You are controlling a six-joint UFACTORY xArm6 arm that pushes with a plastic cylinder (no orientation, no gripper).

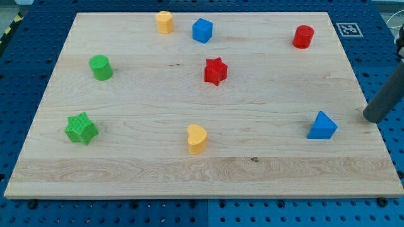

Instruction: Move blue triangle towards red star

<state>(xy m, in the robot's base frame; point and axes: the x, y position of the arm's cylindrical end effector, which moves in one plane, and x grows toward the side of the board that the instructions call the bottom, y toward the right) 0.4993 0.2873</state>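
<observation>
My tip sits at the board's right edge, just off the wood or right at its rim, a little above the bottom-right corner. There is no claw here to open or close: the arm ends in a plain dark rod, and it holds nothing. It touches no block.

The blue triangle lies near the right edge, toward the bottom-right corner, just to the view's left of my tip with a small gap between them. The red star sits near the middle of the board, somewhat toward the top edge, well apart from the triangle.

The tip's place makes sense for the job. It stands on the far side of the triangle from the star, so a push toward the view's left and up would likely send the triangle the right way. To aim truly, the tip probably wants to sit a touch lower first.

The yellow heart near the bottom edge lies off that line.
</observation>
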